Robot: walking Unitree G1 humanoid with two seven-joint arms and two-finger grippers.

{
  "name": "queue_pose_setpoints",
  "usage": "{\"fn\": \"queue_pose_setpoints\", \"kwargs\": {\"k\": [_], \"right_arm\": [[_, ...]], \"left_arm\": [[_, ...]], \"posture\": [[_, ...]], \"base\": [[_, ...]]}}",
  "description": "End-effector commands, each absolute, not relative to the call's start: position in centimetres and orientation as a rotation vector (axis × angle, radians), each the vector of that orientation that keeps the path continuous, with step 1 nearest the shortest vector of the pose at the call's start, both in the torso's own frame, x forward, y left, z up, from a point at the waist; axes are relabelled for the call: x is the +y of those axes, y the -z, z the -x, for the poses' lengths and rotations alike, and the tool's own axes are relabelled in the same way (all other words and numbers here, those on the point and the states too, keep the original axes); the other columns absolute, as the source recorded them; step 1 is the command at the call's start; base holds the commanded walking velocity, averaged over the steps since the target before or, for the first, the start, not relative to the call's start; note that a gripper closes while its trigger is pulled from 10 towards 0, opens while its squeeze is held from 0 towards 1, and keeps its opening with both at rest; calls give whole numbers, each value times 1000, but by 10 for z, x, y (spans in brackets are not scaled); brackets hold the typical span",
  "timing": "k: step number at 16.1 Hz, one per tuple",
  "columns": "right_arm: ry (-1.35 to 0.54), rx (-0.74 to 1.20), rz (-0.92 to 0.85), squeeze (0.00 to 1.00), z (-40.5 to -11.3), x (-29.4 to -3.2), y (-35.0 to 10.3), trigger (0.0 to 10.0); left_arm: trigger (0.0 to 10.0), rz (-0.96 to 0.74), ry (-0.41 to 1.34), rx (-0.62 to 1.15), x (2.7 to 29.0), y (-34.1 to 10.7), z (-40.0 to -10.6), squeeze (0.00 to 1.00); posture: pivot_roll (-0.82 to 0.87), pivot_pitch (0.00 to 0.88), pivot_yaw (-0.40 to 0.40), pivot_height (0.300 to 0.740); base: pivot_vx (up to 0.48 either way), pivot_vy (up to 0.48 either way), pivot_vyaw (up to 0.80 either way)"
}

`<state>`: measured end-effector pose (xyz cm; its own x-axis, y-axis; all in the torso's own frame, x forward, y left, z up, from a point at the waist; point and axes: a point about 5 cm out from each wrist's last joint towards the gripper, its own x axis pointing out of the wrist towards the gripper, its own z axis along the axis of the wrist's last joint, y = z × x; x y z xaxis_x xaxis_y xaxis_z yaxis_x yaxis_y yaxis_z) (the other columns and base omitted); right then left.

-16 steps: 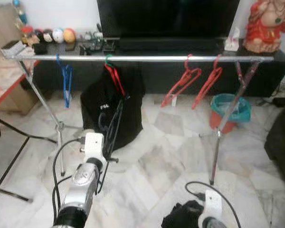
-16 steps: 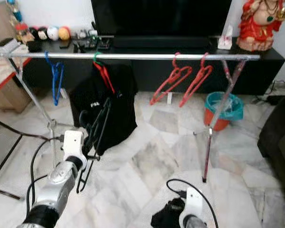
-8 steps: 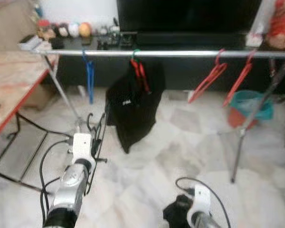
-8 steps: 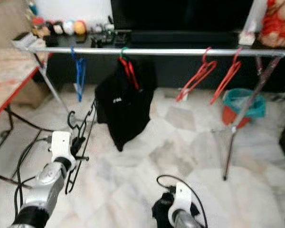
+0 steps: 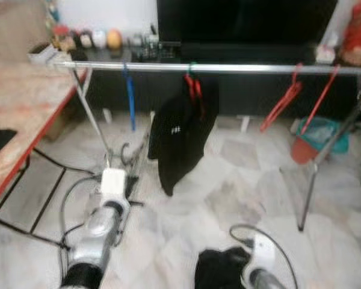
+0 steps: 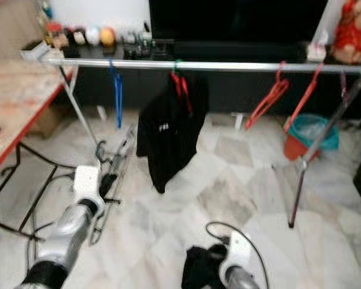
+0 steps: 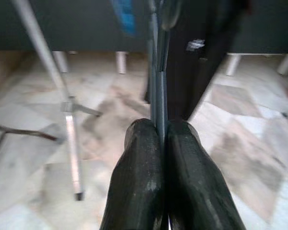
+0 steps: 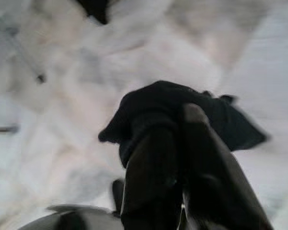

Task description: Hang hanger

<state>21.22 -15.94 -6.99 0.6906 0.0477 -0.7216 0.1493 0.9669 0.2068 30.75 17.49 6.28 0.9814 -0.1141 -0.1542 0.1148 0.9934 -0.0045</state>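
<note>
The black hanger (image 6: 111, 165) is up off the floor, pinched in the left gripper (image 7: 162, 132), whose two fingers are pressed together on its thin frame. The hanger's long axis runs up and away from the gripper, hook end leading, towards the rail (image 6: 228, 66). That rail is the target: it lies ahead of and above the hanger, stretching straight across the view, well apart from the hook for now. The left arm is plainly the nearer one and the one at work.

On the rail, from the robot's left: a blue hanger (image 6: 117, 93), then a black garment (image 6: 168, 135) on a red hanger, then two empty red hangers (image 6: 284, 96) further right. The free stretch between the blue hanger and the garment sits nearly straight ahead of the held hanger, so I judge the coming move to be a lift and reach forward to drop the hook over the bar there.

Low on the right, the right gripper (image 8: 180, 143) has its fingers closed on a bundle of dark cloth (image 8: 158, 108), held near the marble floor (image 6: 228, 198). Past the rail's right leg stands a bucket (image 6: 313, 135); its contents are too blurred to tell. A table (image 6: 12, 114) sits to the left.
</note>
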Motion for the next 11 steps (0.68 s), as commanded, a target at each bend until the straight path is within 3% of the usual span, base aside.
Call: {"fn": "queue_pose_setpoints", "kwargs": {"k": [1,11], "right_arm": [[81,775,-246,0,-217,-170,66,10000],[126,709,-275,0,-229,-176,57,10000]], "left_arm": [[10000,5,138,137,167,-66,-309,0],[10000,-6,157,155,165,-64,-307,0]], "posture": [[-70,0,36,719],[-69,0,38,719]], "base": [[0,0,0],[0,0,0]]}}
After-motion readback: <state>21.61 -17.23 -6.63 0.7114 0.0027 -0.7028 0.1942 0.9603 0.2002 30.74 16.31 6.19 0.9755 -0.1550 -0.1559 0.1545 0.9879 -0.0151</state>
